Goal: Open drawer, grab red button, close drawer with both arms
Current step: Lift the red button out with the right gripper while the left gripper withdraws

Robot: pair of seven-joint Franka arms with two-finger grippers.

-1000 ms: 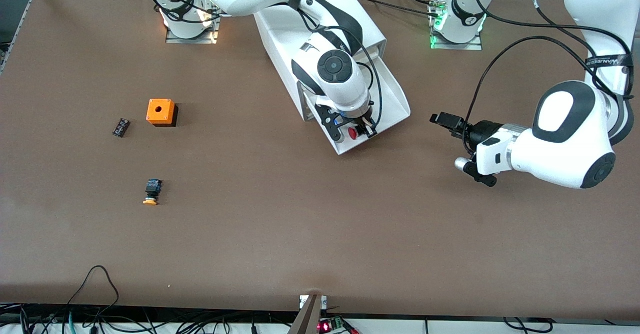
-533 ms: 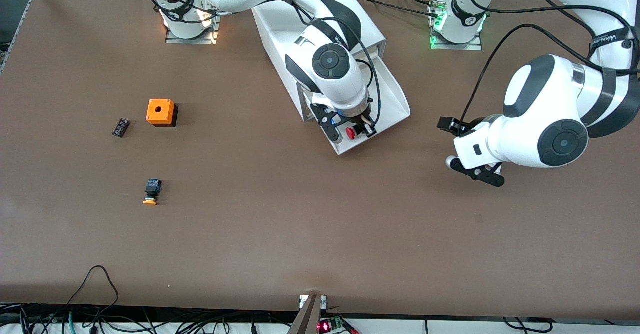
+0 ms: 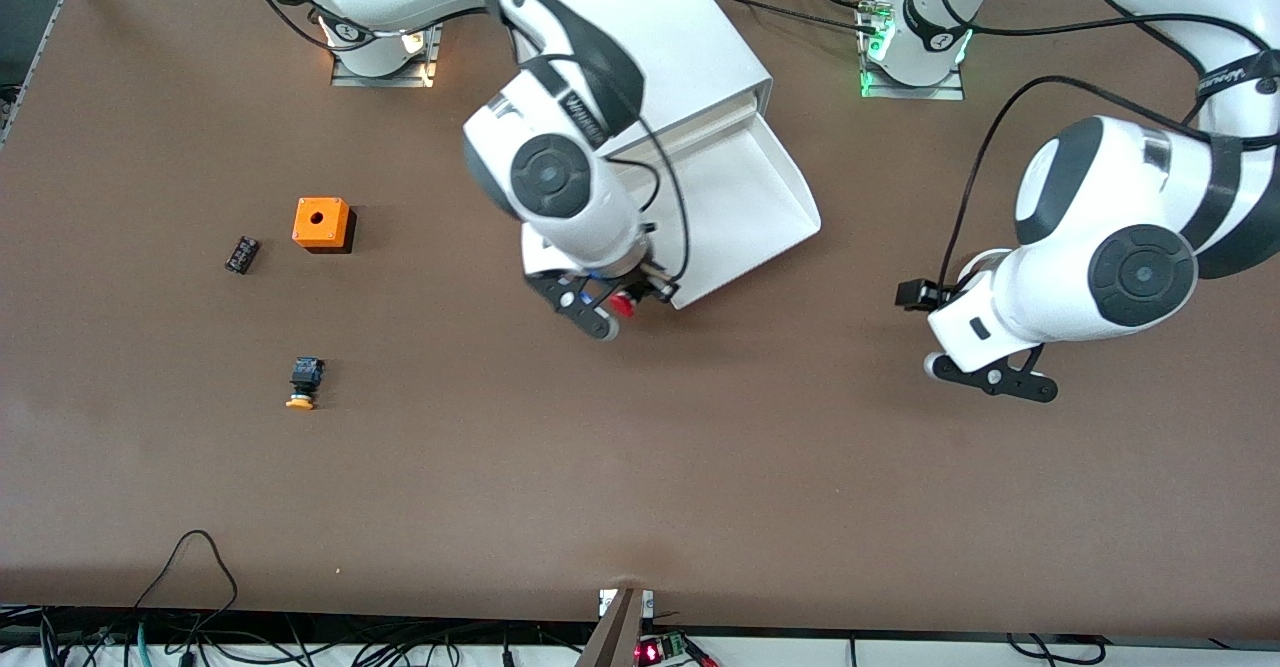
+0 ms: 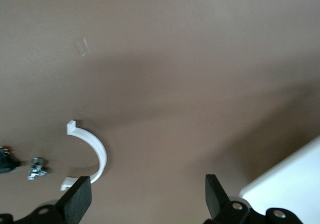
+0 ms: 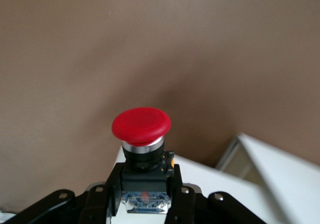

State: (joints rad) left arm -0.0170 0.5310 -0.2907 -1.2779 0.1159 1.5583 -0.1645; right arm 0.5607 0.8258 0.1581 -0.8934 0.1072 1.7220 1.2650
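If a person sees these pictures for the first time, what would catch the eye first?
Probably the small red-capped push button, pinched in the right gripper just at the front edge of the open white tray drawer. Next, the big white box cabinet between the arm bases, and the open left gripper hanging over the brown table.

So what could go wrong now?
The right gripper holds the red button only by its body, up over the drawer's front corner; it might slip and drop. The drawer is open, and the open left gripper is off to its side, so closing could push it crooked.
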